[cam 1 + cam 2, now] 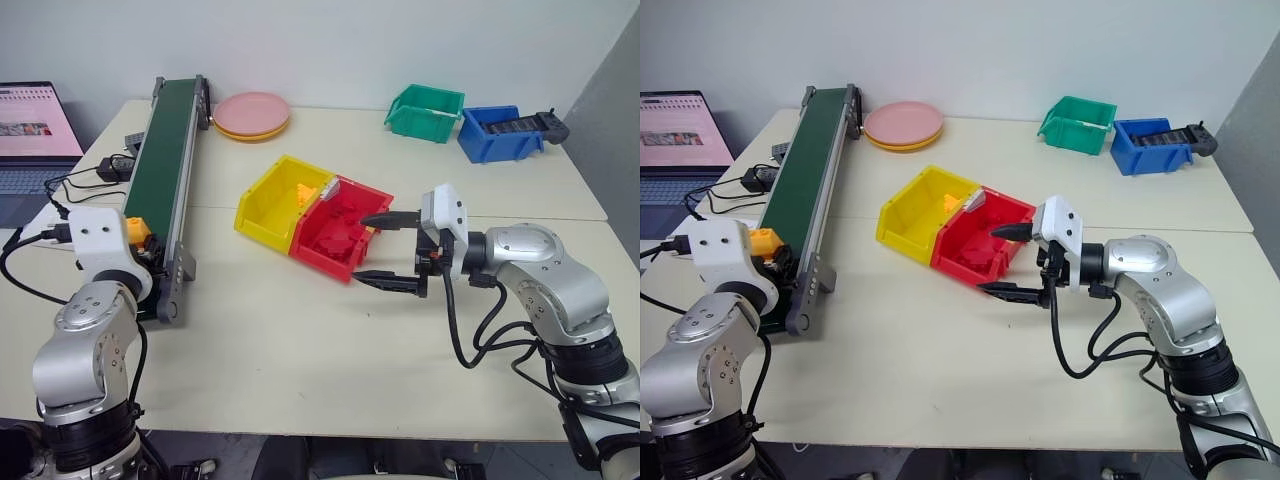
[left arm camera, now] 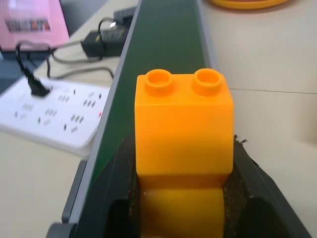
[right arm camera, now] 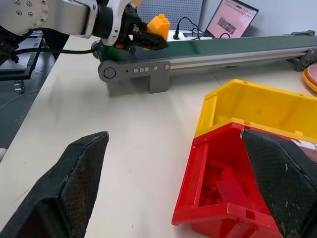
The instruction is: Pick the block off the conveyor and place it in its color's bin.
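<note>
the counter (image 1: 300, 360) is a pale cream surface with a seam running across it. behind it stands a plain white wall (image 1: 350, 40). at the right side a grey panel (image 1: 610, 120) rises. under the front edge, dark floor (image 1: 940, 465) is visible. the light is even and soft.

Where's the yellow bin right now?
The yellow bin sits mid-table in the head views, touching the red bin on its right side, with the conveyor off to its left.

Silver-grey jointed arms (image 1: 545, 262), white wrist housings, black cables, black pincers (image 1: 390, 252).
</note>
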### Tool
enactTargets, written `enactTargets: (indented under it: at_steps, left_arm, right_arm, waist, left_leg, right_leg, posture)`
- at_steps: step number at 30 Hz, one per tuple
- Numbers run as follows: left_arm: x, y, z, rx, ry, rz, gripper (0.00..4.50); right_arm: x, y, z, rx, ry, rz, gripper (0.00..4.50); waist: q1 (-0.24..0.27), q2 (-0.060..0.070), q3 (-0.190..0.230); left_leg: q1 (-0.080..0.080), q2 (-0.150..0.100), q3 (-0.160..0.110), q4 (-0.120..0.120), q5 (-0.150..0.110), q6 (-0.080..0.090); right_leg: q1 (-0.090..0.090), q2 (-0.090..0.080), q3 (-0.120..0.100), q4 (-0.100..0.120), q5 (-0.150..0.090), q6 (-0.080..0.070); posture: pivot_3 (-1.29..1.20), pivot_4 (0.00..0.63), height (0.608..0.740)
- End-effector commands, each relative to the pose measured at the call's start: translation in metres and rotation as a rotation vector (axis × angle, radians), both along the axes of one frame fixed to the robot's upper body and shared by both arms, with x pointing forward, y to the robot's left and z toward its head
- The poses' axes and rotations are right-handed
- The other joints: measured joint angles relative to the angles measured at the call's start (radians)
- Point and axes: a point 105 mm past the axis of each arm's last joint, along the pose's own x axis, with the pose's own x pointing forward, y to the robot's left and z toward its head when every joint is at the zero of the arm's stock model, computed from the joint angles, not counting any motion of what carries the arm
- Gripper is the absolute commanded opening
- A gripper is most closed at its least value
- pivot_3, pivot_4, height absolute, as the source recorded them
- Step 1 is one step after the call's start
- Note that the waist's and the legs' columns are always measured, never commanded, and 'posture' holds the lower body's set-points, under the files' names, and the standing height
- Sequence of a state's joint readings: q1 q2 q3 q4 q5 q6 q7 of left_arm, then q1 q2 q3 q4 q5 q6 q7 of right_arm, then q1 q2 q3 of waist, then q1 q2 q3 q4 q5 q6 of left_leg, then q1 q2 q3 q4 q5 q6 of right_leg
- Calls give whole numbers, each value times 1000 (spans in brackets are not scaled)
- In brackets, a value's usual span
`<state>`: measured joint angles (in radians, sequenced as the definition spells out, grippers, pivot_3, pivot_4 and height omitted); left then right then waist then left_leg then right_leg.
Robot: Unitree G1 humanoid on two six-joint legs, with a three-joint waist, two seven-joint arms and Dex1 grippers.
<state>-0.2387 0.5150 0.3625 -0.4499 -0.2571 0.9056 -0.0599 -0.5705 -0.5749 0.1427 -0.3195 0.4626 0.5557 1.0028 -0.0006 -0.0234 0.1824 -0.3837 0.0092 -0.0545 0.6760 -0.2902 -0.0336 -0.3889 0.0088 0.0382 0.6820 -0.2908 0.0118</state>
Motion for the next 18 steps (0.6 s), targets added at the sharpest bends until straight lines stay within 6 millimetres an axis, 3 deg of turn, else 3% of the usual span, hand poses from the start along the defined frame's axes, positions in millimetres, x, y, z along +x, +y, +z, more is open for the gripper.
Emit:
enactTargets:
  at_steps: [1, 5, 10, 13, 18]
  left_arm:
    - [13, -44, 32, 54, -89, -219, 1535]
    - [34, -78, 38, 60, -81, -386, 1534]
    - [75, -108, 46, 38, -81, -524, 1534]
    - [94, -121, 47, 35, -75, -576, 1534]
    - [110, -138, 49, 54, -92, -633, 1534]
  right_arm:
    - [-2, -3, 17, 23, -71, -14, 4500]
    - [-4, -9, 25, 47, -90, -61, 4500]
    - [-21, -20, 39, 56, -35, -106, 4500]
    - [-29, -22, 43, 48, -21, -113, 4500]
    - [-29, -20, 39, 24, -38, -153, 4500]
  waist:
    - [2, 0, 0]
    - [1, 0, 0]
    - [0, 0, 0]
    - [1, 0, 0]
    - [-7, 0, 0]
  left_leg:
    - [0, 0, 0, 0, 0, 0]
    - [-1, 0, 0, 0, 0, 0]
    - [-1, -1, 0, 0, 0, 0]
    - [-1, -1, 0, 0, 0, 0]
    - [-2, -1, 2, 0, 0, 0]
  right_leg:
    - [0, 0, 0, 0, 0, 0]
    - [0, 0, 0, -1, 0, 0]
    - [0, 0, 0, 0, 0, 0]
    - [0, 0, -1, 0, 0, 0]
    - [-1, 0, 2, -1, 0, 0]
  posture:
    - [0, 150, 740]
    - [0, 150, 740]
    - [0, 150, 740]
    - [0, 150, 740]
    - [0, 150, 740]
